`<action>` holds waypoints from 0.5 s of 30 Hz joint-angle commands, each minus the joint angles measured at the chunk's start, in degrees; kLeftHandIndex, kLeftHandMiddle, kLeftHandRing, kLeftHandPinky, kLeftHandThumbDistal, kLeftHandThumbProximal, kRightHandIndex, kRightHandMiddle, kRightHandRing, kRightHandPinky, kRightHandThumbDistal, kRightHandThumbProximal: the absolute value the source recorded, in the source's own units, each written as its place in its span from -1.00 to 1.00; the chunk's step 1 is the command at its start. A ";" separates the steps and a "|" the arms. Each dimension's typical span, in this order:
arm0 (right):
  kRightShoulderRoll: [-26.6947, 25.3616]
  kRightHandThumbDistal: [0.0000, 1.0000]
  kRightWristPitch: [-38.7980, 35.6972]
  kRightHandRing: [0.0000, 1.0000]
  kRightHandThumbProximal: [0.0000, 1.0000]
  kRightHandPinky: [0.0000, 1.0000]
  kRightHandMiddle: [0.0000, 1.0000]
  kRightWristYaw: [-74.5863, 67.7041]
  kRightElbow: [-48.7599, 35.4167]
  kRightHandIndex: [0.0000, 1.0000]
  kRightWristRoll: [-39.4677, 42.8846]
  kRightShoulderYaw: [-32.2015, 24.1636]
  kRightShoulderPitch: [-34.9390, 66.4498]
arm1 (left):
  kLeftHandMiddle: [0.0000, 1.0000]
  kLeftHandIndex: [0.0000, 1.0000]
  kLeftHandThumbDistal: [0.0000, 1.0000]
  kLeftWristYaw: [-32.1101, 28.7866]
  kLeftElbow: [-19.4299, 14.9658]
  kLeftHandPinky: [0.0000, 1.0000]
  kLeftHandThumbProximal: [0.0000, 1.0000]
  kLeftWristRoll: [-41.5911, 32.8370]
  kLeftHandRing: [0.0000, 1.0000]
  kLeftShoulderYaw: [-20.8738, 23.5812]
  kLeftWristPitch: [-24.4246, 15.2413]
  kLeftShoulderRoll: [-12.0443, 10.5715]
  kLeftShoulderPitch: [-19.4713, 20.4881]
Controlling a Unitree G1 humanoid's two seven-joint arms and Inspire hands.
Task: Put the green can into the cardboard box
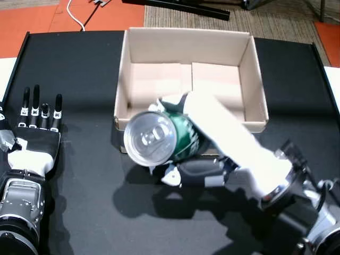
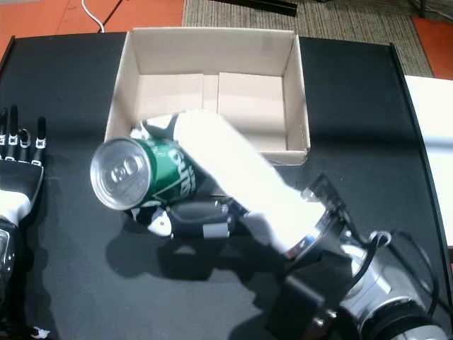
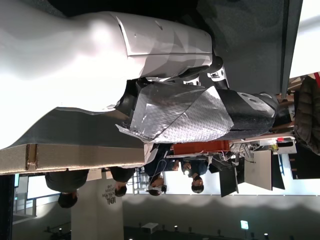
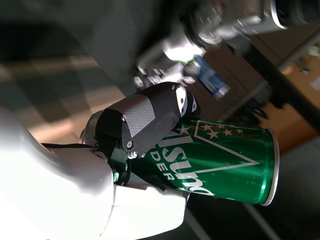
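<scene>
Green and glossy, the can [image 4: 220, 162] fills the right wrist view, white lettering reading "lsung" above "DER" with the rest of both words hidden behind the thumb [image 4: 150, 125], a textured black carbon-weave pad, and a white outlined triangle with small stars printed toward the silver rim. In both head views the right hand [image 1: 212, 154] has its smooth white shell wrapped over the can, fingers closed round the green body, gripping it tilted so the silver lid with its pull tab [image 1: 150, 138] faces up and toward the camera. That can hangs above the black table [image 1: 79, 79] at the near left corner of the open cardboard box [image 1: 249, 69], overlapping its near wall; whether it touches the wall cannot be told. Inside, the box shows plain tan flaps and its near wall is partly hidden behind the hand. At the near left the left hand [image 1: 34, 133] is held above the table, black fingers straight and slightly apart, holding nothing. Its wrist view shows crinkled silver tape [image 3: 180, 115] on the hand and, small and dim in the background, several people [image 3: 160, 175].
</scene>
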 commanded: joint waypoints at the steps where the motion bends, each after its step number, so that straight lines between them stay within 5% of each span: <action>1: -0.96 -0.62 -2.73 -1.00 -0.76 -0.52 -1.00 -2.07 -3.64 -1.00 0.03 -1.62 -2.15 | -0.53 0.02 0.22 1.41 1.30 0.57 0.88 0.80 0.07 -0.35 0.28 -0.33 1.75; 4: -0.95 -0.37 -5.13 -1.00 -0.92 -0.54 -1.00 -5.09 -8.25 -1.00 -2.44 -4.43 -4.25 | -0.53 0.03 0.23 1.19 1.35 0.59 0.86 0.75 0.05 -0.27 0.27 -0.30 1.72; 11: 0.07 -0.04 -4.73 -1.00 -0.90 -0.64 -1.00 -16.25 -17.50 -1.00 -13.10 -12.40 -11.63 | -0.47 0.05 0.24 0.36 1.41 0.74 0.74 0.10 0.14 0.37 0.93 -0.31 1.60; 15: -1.30 -0.12 3.06 -1.00 -0.75 -0.69 -1.00 -35.72 -24.33 -1.00 -27.77 -13.97 -16.47 | -0.48 0.03 0.23 0.22 1.42 0.74 0.73 0.08 0.14 0.53 0.84 -0.43 1.56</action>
